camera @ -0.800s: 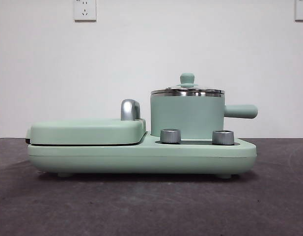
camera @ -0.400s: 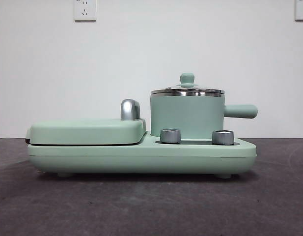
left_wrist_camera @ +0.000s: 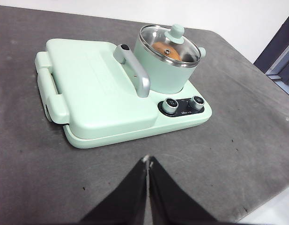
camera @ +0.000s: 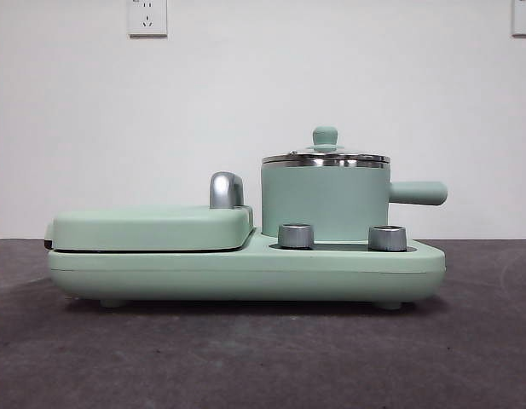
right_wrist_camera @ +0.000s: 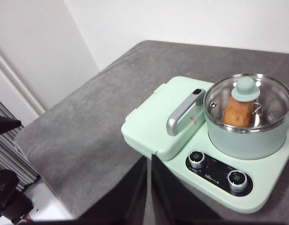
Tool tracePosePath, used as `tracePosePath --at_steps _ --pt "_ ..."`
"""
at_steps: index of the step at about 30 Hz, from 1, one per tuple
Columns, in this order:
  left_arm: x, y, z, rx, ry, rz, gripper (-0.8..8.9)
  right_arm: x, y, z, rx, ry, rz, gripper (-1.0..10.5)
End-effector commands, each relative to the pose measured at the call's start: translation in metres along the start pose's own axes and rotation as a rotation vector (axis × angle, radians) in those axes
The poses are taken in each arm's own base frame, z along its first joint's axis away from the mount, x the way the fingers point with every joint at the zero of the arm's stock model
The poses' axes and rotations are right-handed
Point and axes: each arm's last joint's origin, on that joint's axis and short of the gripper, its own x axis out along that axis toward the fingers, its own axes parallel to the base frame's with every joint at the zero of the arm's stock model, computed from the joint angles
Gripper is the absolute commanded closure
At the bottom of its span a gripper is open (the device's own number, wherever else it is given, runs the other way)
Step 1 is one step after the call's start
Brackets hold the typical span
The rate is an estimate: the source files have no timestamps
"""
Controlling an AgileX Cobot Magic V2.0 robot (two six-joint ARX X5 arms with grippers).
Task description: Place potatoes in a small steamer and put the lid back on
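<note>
The small mint-green steamer [camera: 324, 203] stands on the right half of the green cooker base [camera: 245, 273], its handle pointing right. The glass lid [camera: 325, 156] with a green knob sits on its steel rim. Through the glass I see the orange-brown potato [right_wrist_camera: 237, 112] inside the pot; it also shows in the left wrist view [left_wrist_camera: 165, 50]. My left gripper [left_wrist_camera: 148, 161] is shut and empty, held back above the table in front of the cooker. My right gripper [right_wrist_camera: 148, 159] is shut and empty, also clear of the cooker. Neither arm shows in the front view.
The closed flat grill cover [camera: 152, 228] with its chrome handle [camera: 226, 189] fills the cooker's left half. Two steel dials [camera: 296, 235] sit on the base in front of the pot. The grey table [camera: 263, 358] ends close on the right in the left wrist view.
</note>
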Motion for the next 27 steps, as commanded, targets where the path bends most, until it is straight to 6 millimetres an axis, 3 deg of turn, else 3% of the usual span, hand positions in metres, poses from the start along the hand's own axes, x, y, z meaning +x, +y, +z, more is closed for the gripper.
tracePosePath --at_steps 1,7,11,14,16,20,27 --pt "-0.001 -0.001 0.002 0.017 -0.007 -0.012 8.09 -0.002 0.002 0.004 -0.014 -0.027 0.013 9.4" --pt "-0.001 0.0 0.002 0.02 -0.012 0.001 8.08 -0.002 0.002 0.004 -0.015 -0.03 0.014 9.4" --pt "0.002 0.003 0.0 0.137 -0.038 0.148 8.08 -0.002 0.002 0.004 -0.015 -0.03 0.014 9.4" --pt "0.01 0.006 0.002 0.183 -0.158 0.249 8.08 -0.002 0.002 0.004 -0.015 -0.03 0.014 9.4" --pt "0.023 0.008 -0.001 0.305 -0.257 0.24 8.08 -0.002 0.002 0.004 -0.015 -0.03 0.014 9.4" --pt "0.055 0.031 -0.02 0.319 -0.422 0.324 8.08 -0.002 0.002 0.004 -0.015 -0.03 0.014 9.4" --pt "0.093 0.076 -0.067 0.208 -0.449 0.5 8.08 -0.002 0.002 0.004 -0.015 -0.03 0.014 9.4"
